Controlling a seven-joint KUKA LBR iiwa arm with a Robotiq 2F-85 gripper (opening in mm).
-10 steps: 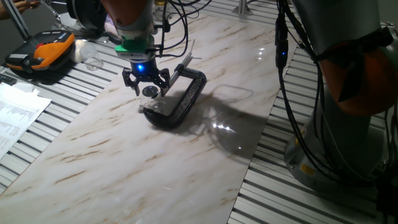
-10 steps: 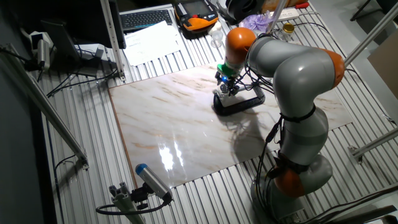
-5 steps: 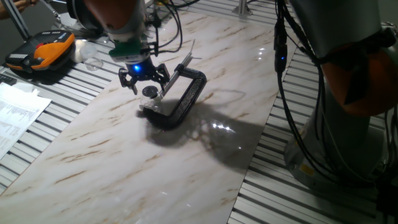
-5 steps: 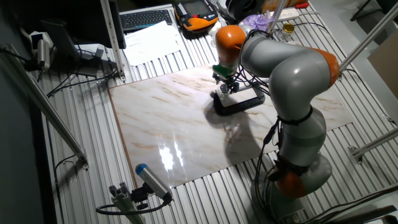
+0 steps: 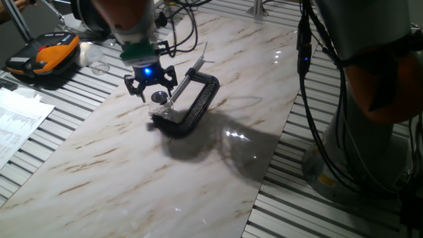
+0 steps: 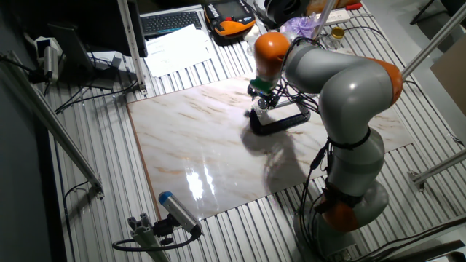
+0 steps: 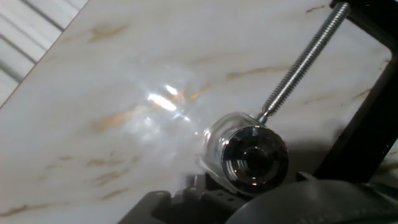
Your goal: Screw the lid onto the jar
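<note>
The small clear jar (image 7: 214,144) stands clamped in a black C-clamp (image 5: 195,106), against the end of its steel screw rod (image 7: 298,65). The shiny silvery lid (image 7: 254,158) sits on top of the jar. In one fixed view the lid (image 5: 158,97) lies just below my gripper (image 5: 156,90), whose black fingers (image 5: 135,86) are spread apart on either side above it without touching it. The gripper is open. In the other fixed view the gripper (image 6: 263,97) hangs over the clamp's left end. The fingers show along the bottom edge of the hand view.
The clamp (image 6: 281,122) lies on the marble board (image 5: 132,172). An orange and black device (image 5: 43,56), papers (image 5: 16,119) and a clear glass object (image 5: 99,66) lie on the slatted table at the left. The arm's base and cables (image 5: 357,99) stand at the right.
The arm's wrist has swung a little to the left and the gripper has shifted slightly with it. Lid, jar and clamp have stayed where they were.
</note>
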